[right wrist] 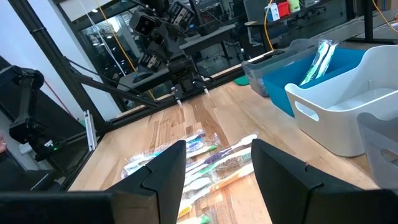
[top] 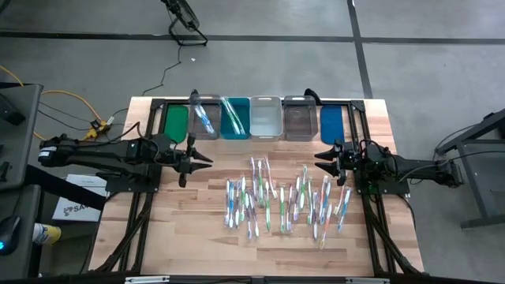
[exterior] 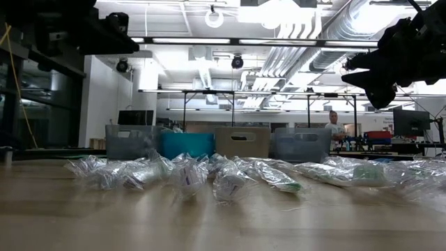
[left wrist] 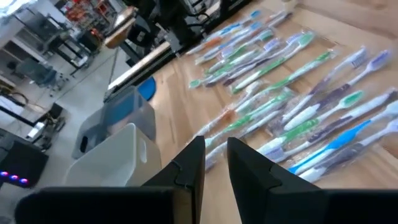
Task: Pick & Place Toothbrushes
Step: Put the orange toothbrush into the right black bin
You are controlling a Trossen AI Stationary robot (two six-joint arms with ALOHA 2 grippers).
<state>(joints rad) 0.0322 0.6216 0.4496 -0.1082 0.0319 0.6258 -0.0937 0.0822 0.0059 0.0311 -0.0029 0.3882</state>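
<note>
Toothbrushes inside teal bin

I have the left end effector above the table on its left side and the right end effector above its right side, tips facing each other. The toothbrushes lie scattered on the table between the two, nearer the right one and slightly toward the front edge. Behind both, a row of bins lines the back edge; two of them to the left hold toothbrushes.
</note>
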